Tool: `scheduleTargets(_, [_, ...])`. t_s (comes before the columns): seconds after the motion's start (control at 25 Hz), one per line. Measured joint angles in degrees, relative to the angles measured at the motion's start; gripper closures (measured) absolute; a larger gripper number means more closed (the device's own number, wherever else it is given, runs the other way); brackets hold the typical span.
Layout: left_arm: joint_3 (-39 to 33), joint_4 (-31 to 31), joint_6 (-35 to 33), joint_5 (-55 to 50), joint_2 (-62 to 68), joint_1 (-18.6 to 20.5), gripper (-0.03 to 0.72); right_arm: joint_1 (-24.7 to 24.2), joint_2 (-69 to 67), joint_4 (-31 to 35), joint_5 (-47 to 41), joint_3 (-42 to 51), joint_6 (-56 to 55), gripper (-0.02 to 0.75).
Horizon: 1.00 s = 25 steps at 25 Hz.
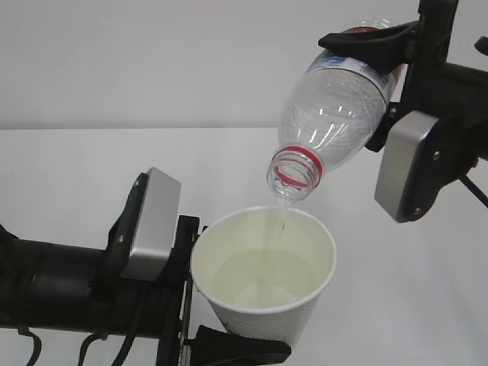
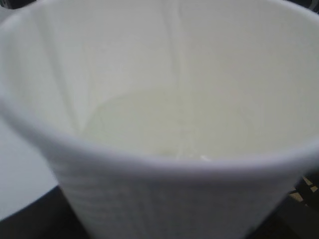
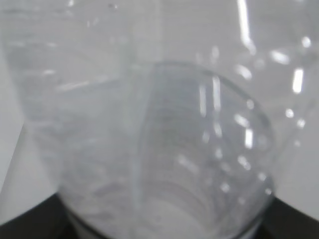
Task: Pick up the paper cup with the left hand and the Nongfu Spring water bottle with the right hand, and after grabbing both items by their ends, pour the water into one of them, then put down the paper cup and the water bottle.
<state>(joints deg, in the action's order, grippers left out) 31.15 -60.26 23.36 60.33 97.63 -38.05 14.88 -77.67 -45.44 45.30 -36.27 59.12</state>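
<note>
Right gripper (image 1: 379, 85) tips clear ribbed bottle (image 1: 332, 113), water (image 1: 280, 217) streaming into white cup (image 1: 268, 284).

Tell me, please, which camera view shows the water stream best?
The exterior view: a thin stream of water falls from the bottle mouth into the paper cup. The left wrist view shows the stream only faintly, above water pooled in the cup; the right wrist view shows blurred bottle plastic.

The exterior camera looks down at a slant from nearby. The left wrist camera sits tight against the paper cup (image 2: 164, 164), the right against the bottle (image 3: 149, 139); the exterior view shares both.
</note>
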Motion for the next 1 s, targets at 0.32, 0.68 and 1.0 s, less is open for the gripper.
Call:
scheduleTargets(0.32, [0.0, 0.0, 0.0, 0.0, 0.0, 0.0, 0.145, 0.0, 0.0, 0.0, 0.0, 0.0, 0.26, 0.29])
scheduleTargets(0.68, [0.0, 0.0, 0.0, 0.0, 0.0, 0.0, 0.145, 0.0, 0.0, 0.09, 0.03, 0.0, -0.5, 0.29])
scheduleTargets(1.0, [0.0, 0.0, 0.0, 0.0, 0.0, 0.0, 0.145, 0.0, 0.0, 0.09, 0.13, 0.0, -6.01, 0.29])
